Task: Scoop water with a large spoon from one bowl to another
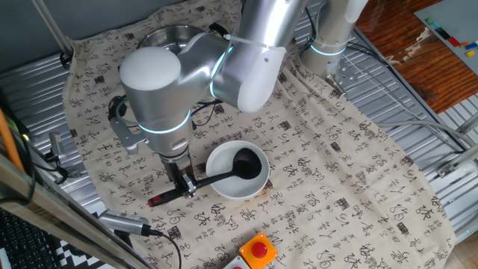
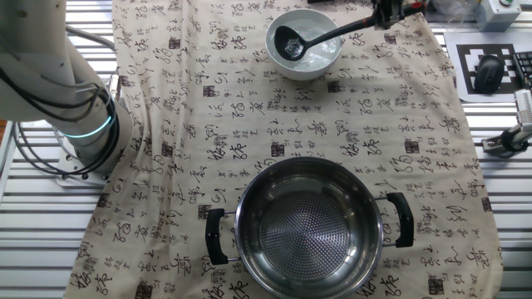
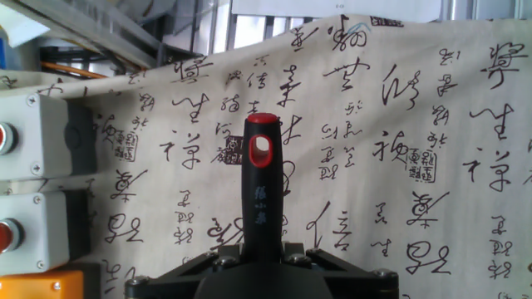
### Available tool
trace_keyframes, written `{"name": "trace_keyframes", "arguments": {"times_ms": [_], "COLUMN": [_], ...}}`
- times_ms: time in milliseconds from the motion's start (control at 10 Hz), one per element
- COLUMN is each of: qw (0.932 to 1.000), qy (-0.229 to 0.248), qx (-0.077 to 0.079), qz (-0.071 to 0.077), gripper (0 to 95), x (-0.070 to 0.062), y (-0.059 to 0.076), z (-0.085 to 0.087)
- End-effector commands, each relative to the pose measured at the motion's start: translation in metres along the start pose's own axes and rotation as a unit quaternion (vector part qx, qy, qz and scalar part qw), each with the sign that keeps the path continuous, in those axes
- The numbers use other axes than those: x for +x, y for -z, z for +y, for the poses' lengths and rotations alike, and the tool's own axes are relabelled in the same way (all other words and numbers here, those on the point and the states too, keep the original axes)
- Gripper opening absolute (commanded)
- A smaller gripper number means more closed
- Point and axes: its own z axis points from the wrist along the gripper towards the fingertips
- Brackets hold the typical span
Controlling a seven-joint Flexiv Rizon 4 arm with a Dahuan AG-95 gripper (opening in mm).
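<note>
The surface (image 2: 208,100) wears a cloth with writing, with lots of bare cloth between the shiny pot (image 2: 306,226) near one edge and the white bowl (image 2: 304,55) near the other. The claw (image 1: 182,181) squeezes the ladle (image 1: 224,174) handle; its scoop sits inside the bowl. The hand view shows the handle's red tip with a hole.

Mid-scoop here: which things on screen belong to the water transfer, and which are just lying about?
In the job:
ladle, held by the gripper, scoop in the white bowl
steel pot

Lying about:
red button on its orange box
grey button boxes
printed cloth
</note>
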Motion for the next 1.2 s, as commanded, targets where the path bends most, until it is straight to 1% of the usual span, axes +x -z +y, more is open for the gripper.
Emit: {"name": "trace_keyframes", "arguments": {"times_ms": [100, 200, 400, 500, 600, 1100, 1200], "qw": [0.9999, 0.9998, 0.9995, 0.9992, 0.9990, 0.9982, 0.9979], "qy": [0.000, -0.001, -0.001, -0.001, 0.000, 0.010, 0.013], "qx": [-0.012, -0.021, -0.030, -0.037, -0.042, -0.051, -0.054], "qz": [-0.004, -0.005, -0.008, -0.012, -0.015, -0.029, -0.034], "gripper": [0.0, 0.0, 0.0, 0.0, 0.0, 0.0, 0.0], "x": [-0.0020, -0.0029, -0.0027, -0.0027, -0.0028, 0.0000, 0.0013], "y": [0.0022, 0.0040, 0.0049, 0.0049, 0.0046, -0.0014, -0.0037], "z": [0.0025, 0.0036, 0.0040, 0.0040, 0.0039, 0.0002, -0.0011]}}
